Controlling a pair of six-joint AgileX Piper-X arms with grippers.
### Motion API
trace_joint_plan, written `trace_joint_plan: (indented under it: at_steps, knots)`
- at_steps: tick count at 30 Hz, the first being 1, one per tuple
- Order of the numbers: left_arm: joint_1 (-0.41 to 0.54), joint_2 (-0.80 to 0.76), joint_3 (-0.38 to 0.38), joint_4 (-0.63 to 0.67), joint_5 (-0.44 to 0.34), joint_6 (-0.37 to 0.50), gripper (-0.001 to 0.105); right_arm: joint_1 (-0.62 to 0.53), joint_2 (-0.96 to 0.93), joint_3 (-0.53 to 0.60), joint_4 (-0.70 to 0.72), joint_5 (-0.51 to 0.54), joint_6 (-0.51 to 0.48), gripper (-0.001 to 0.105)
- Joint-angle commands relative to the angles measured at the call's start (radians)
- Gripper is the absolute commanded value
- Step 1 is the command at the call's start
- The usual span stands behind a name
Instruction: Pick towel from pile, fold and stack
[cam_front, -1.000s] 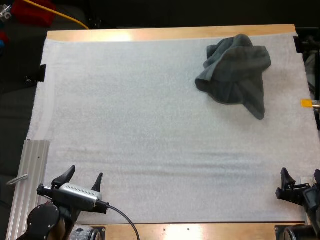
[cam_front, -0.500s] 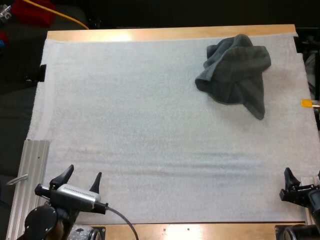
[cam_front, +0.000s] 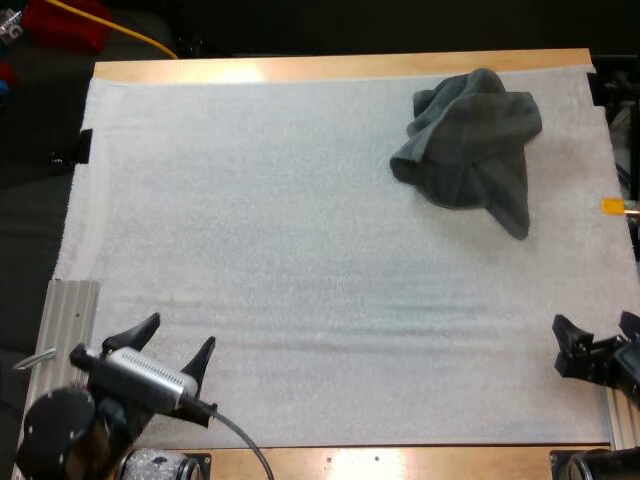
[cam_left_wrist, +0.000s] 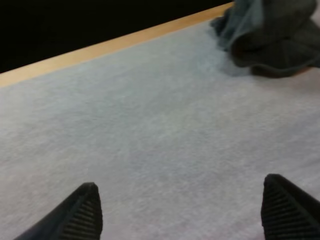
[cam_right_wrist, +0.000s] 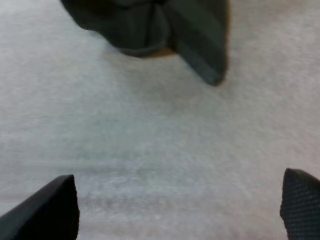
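Observation:
A crumpled dark grey-green towel lies at the far right of the white mat, one corner trailing toward the near side. My left gripper stands open at the mat's near left corner, far from the towel. My right gripper stands open at the near right edge, well short of the towel. In the left wrist view my gripper has bare mat between its fingers, and the towel lies far off by the wooden edge. In the right wrist view my gripper is spread wide, the towel well ahead.
A ribbed metal rail runs along the near left side of the mat. The wooden table edge borders the far side. A dark bracket sits at the mat's left edge.
My left gripper has turned slightly rightward and moved up. My right gripper has moved up and forward, both fingers showing again. The towel has not moved.

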Motion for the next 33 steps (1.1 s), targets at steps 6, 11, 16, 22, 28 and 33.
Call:
trace_joint_plan:
  at_steps: [6, 11, 16, 22, 28, 33]
  knots:
    - [-0.004, 0.125, -0.093, -0.003, 0.128, -0.003, 0.064, -0.003, 0.133, -0.121, 0.005, -0.158, 0.000, 0.079]
    - [-0.040, 0.167, -0.133, -0.011, 0.150, 0.000, 0.064, -0.003, 0.229, -0.191, -0.003, -0.268, 0.000, 0.079]
    - [-0.103, 0.200, -0.161, -0.011, 0.150, 0.019, 0.064, -0.003, 0.319, -0.239, -0.022, -0.348, 0.005, 0.079]
    - [-0.132, 0.238, -0.166, -0.011, 0.150, 0.019, 0.064, 0.010, 0.411, -0.247, -0.117, -0.393, 0.088, 0.079]
    - [-0.132, 0.250, -0.166, -0.011, 0.150, 0.019, 0.064, 0.087, 0.506, -0.247, -0.244, -0.362, 0.210, 0.079]
    - [-0.132, 0.250, -0.166, -0.011, 0.150, 0.019, 0.064, 0.145, 0.599, -0.247, -0.359, -0.300, 0.309, 0.079]
